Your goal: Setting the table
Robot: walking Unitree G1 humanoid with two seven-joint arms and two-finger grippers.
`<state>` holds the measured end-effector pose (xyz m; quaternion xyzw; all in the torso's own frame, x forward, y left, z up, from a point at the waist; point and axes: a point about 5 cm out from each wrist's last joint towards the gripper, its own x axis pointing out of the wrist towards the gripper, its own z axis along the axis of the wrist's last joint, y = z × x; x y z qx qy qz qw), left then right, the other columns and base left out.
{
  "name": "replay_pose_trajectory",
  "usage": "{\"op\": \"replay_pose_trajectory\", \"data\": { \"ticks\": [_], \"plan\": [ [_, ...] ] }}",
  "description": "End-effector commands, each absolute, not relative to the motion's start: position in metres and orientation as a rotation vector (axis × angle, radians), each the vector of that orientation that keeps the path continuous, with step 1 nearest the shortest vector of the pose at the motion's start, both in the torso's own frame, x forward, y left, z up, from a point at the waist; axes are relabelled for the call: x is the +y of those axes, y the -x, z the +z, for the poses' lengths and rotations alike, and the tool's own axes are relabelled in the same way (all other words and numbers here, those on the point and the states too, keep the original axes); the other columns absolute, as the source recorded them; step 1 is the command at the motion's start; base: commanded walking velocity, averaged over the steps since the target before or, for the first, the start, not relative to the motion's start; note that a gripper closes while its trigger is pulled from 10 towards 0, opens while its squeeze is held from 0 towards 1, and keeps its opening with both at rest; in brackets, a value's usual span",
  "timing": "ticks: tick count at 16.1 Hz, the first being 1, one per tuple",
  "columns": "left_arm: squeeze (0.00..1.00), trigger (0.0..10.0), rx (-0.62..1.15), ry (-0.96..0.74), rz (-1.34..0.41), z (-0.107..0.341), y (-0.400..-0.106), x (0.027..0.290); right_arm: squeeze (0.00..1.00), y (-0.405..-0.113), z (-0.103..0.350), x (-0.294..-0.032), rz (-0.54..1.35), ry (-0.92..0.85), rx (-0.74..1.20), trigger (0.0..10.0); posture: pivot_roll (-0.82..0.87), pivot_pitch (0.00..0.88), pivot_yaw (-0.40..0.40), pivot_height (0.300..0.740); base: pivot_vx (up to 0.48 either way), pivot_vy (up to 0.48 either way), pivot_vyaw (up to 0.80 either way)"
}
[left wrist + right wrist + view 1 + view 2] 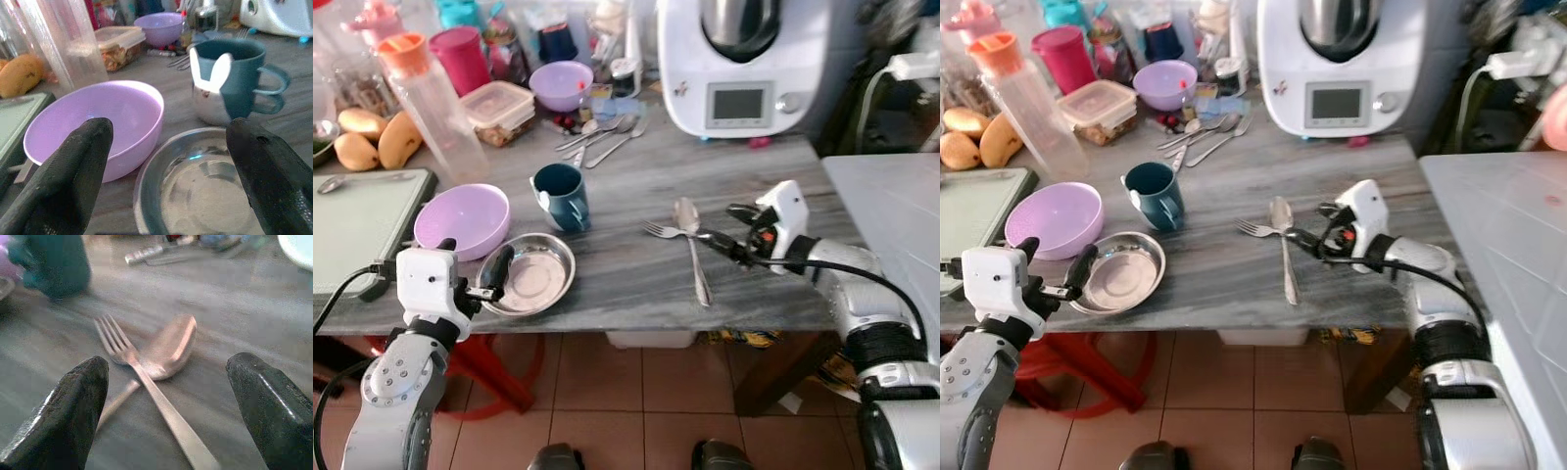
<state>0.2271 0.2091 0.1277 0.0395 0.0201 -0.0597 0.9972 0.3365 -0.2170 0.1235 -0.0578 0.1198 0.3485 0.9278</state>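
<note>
On the grey table [636, 284], a steel plate [530, 274] lies by the front edge. A purple bowl [462, 220] sits to its left and a teal mug [561, 196] behind it. My left gripper [475, 259] is open at the plate's left rim, fingers [73, 171] either side of the plate [205, 196] and bowl [98, 117]. A fork [661, 231] lies crossed over a spoon [690, 250] right of centre. My right gripper [729, 227] is open just right of them, low over the table, facing the fork [115, 340] and spoon [171, 345].
A white kitchen machine [744, 59] stands at the back right. At the back are a clear bottle with an orange cap [435, 103], a food container [499, 110], a small purple bowl [560, 83] and loose cutlery [607, 137]. A green board [357, 220] lies left; a second table [901, 206] adjoins right.
</note>
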Motion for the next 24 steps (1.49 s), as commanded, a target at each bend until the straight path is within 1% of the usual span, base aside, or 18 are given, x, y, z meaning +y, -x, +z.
{"op": "replay_pose_trajectory", "data": {
  "ticks": [1,3,5,6,7,8,9,13,15,19,21,24],
  "plan": [
    [0.0,10.0,0.031,-0.094,-0.124,0.134,-0.226,0.213,0.0,-0.339,0.127,-0.217,0.725,0.111,0.239,10.0,0.1,0.109,0.104,0.74,0.0,0.0,0.0],
    [0.0,10.0,0.033,-0.095,-0.127,0.135,-0.225,0.212,0.0,-0.337,0.121,-0.214,0.781,0.094,0.28,10.0,0.11,0.116,0.105,0.74,0.0,0.0,0.0],
    [0.0,10.0,0.035,-0.096,-0.13,0.136,-0.225,0.213,0.0,-0.332,0.109,-0.207,0.868,0.037,0.343,10.0,0.11,0.123,0.105,0.74,0.0,0.0,0.0],
    [0.0,10.0,0.037,-0.096,-0.131,0.136,-0.224,0.213,0.0,-0.331,0.104,-0.206,0.871,0.033,0.363,8.5,0.12,0.124,0.103,0.74,0.0,0.0,0.0],
    [0.0,10.0,0.038,-0.095,-0.132,0.137,-0.224,0.212,0.0,-0.328,0.097,-0.205,0.87,0.025,0.403,1.6,0.12,0.125,0.102,0.74,0.0,0.0,0.0],
    [0.0,10.0,0.038,-0.094,-0.132,0.137,-0.224,0.212,0.0,-0.328,0.096,-0.205,0.87,0.021,0.41,1.6,0.12,0.125,0.102,0.74,0.0,0.0,0.0],
    [0.0,10.0,0.038,-0.094,-0.13,0.137,-0.225,0.212,0.0,-0.322,0.088,-0.207,0.881,0.007,0.451,0.0,0.12,0.123,0.099,0.74,0.0,0.0,0.0],
    [0.0,10.0,0.038,-0.084,-0.131,0.136,-0.226,0.211,0.0,-0.306,0.076,-0.208,0.932,-0.016,0.528,0.0,0.11,0.119,0.092,0.74,0.0,0.0,0.0],
    [0.0,10.0,0.039,-0.078,-0.133,0.136,-0.226,0.209,0.0,-0.296,0.067,-0.212,0.922,-0.026,0.577,0.0,0.1,0.117,0.091,0.74,0.0,0.0,0.0],
    [0.0,10.0,0.04,-0.073,-0.139,0.135,-0.227,0.208,0.0,-0.283,0.06,-0.214,0.906,-0.057,0.614,0.0,0.1,0.116,0.089,0.74,0.0,0.0,0.0],
    [0.0,10.0,0.04,-0.073,-0.14,0.135,-0.227,0.207,0.0,-0.283,0.06,-0.213,0.893,-0.067,0.606,0.0,0.1,0.115,0.09,0.74,0.0,0.0,0.0],
    [0.0,10.0,0.042,-0.073,-0.141,0.134,-0.228,0.207,0.0,-0.291,0.068,-0.21,0.84,-0.073,0.544,0.0,0.1,0.112,0.088,0.74,0.0,0.0,0.0]
  ]
}}
